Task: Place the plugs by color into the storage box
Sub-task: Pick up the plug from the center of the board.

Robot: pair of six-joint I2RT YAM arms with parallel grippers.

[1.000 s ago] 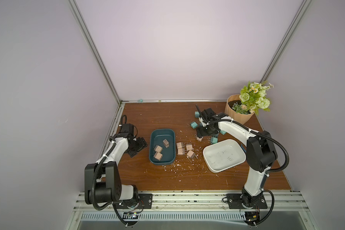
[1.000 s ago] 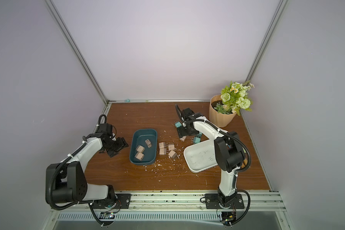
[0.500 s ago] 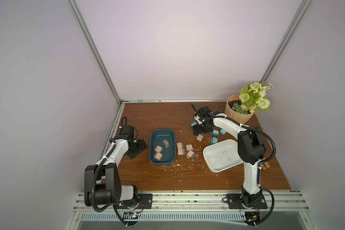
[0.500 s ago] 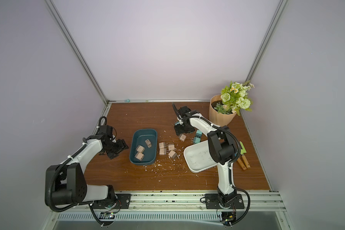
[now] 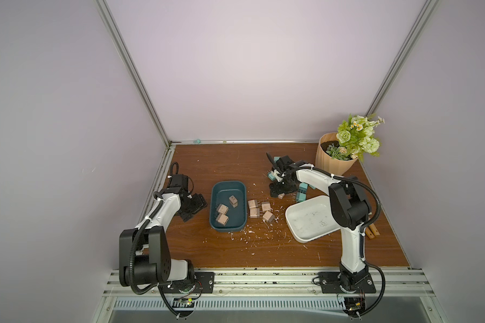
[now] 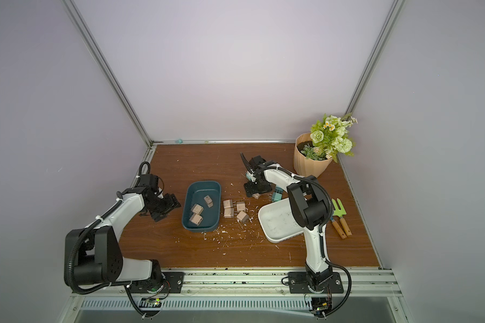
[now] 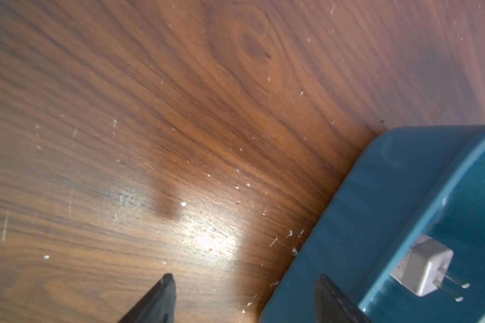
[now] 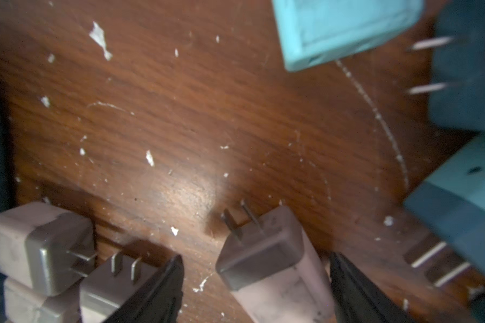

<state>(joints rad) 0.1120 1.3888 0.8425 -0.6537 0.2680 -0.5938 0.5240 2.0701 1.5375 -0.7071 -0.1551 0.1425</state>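
Right claw (image 8: 255,256): fingers apart, astride one pinkish plug (image 8: 275,268) lying on the worktop (image 5: 230,165); gaps on both sides, so no clamp yet.
Reason: lined up, I think, to grip its flat sides.
Teal box (image 5: 214,195): holds three pinkish plugs (image 5: 222,209); four others lie just beside it.
Teal plugs (image 5: 301,195): near the white box (image 5: 305,221), which has none.
Left claw (image 7: 247,293): apart, empty, low beside the teal box wall.

wide free bench (image 5: 263,260) along near edge, only white scraps (image 5: 248,242). gap between teal box (image 5: 212,201) and white tray (image 5: 303,221) blocked by four tan plugs (image 5: 254,214). far right corner taken by flower pot (image 5: 331,165). teal plugs (image 5: 301,195) crowded behind tray.
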